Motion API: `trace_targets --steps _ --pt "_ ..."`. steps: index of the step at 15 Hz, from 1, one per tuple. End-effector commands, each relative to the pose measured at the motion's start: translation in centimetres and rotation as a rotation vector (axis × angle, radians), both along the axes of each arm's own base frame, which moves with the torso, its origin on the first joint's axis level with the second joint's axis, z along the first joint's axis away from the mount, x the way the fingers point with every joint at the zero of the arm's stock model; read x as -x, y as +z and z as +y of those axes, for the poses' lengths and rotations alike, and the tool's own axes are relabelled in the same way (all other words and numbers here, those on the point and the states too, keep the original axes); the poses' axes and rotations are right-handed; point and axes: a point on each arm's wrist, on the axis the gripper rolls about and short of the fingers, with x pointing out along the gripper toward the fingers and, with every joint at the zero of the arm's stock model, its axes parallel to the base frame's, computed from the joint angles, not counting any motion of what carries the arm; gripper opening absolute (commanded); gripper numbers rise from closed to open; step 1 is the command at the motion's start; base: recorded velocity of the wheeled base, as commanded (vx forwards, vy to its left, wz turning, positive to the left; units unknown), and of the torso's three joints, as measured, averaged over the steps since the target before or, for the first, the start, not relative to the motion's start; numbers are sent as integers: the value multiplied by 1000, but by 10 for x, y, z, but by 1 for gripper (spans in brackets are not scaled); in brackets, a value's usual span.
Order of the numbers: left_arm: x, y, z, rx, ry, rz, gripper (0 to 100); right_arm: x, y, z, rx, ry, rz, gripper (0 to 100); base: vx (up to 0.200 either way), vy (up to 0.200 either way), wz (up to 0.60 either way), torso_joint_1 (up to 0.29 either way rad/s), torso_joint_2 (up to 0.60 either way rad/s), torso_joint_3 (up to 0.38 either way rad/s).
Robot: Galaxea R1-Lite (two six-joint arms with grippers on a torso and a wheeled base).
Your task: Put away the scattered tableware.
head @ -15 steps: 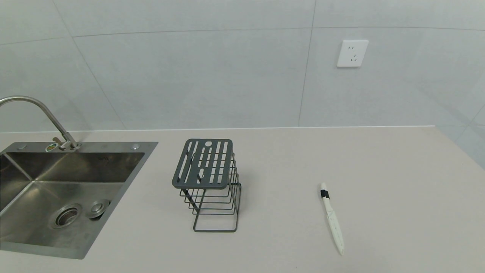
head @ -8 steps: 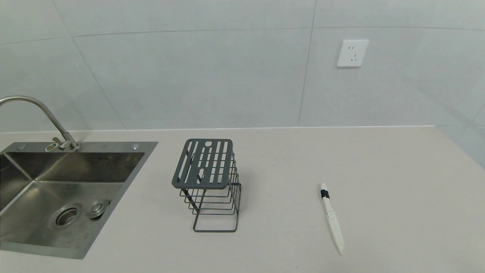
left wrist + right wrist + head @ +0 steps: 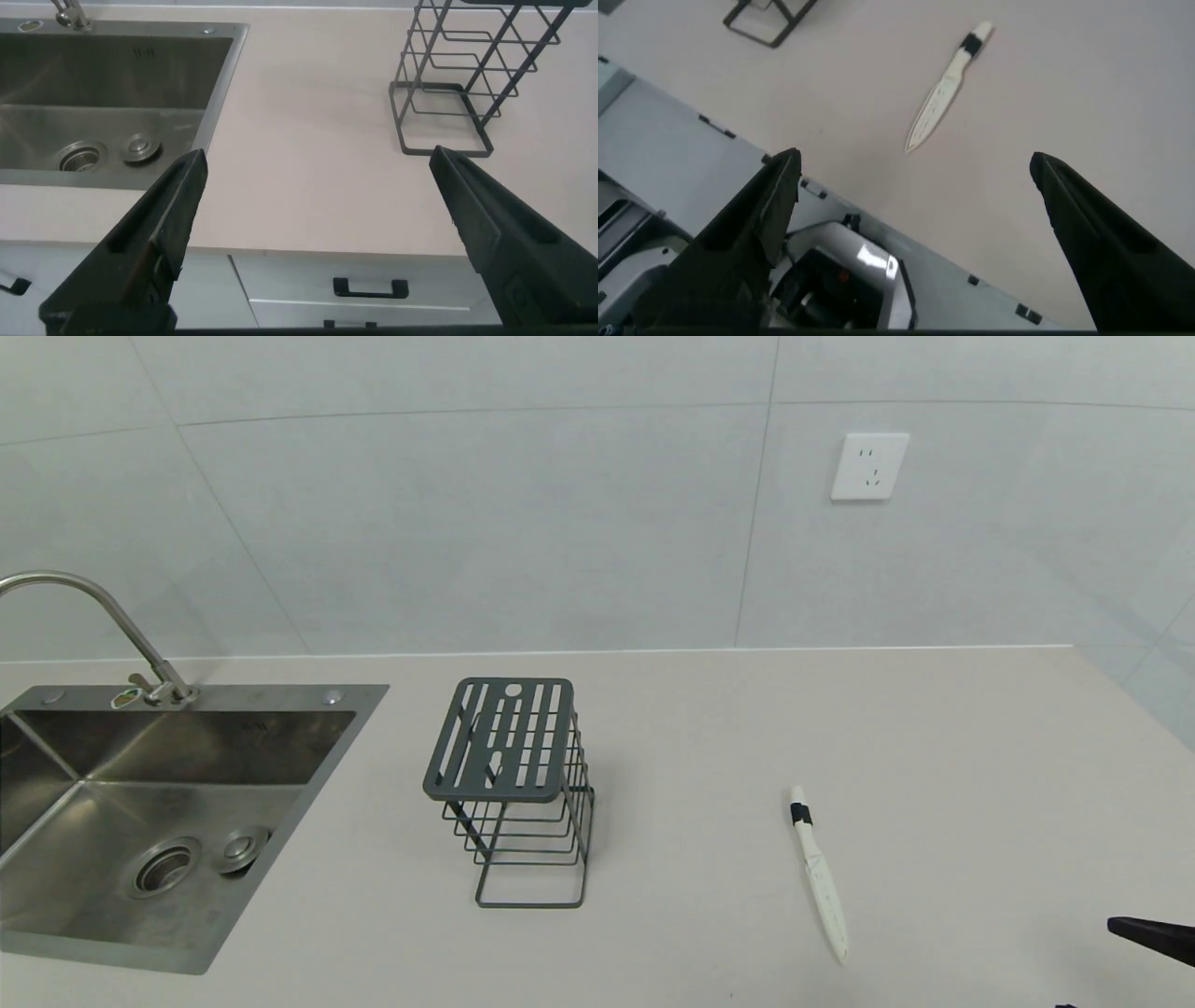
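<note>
The right gripper [image 3: 912, 159] is hanging near the knife [image 3: 818, 877], spread wide to grab it; the left gripper [image 3: 318, 157] is spread too.

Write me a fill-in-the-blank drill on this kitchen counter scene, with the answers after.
The white knife lies flat on the ____.
The wire rack stands between the knife and the ____.
The right gripper has its jaws ____.
Missing words: countertop; sink; open.
</note>
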Motion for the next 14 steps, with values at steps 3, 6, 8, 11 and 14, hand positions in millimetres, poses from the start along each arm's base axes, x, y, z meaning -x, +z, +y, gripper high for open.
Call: trace_targets --steps 3,6,8,11,14 --pt "0 0 0 0 0 1 100 -28 -9 8 70 62 120 100 0 0 0 0 0 0" --pt "0 0 0 1 0 1 100 -40 -13 12 88 77 176 100 0 0 0 0 0 0" --pt "0 0 0 1 0 1 100 -49 -13 18 118 78 194 100 0 0 0 0 0 0" --pt "0 0 0 1 0 1 100 -68 -11 31 185 -7 221 100 0 0 0 0 0 0" --pt "0 0 0 1 0 1 100 -91 -14 47 183 -6 236 100 0 0 0 0 0 0"
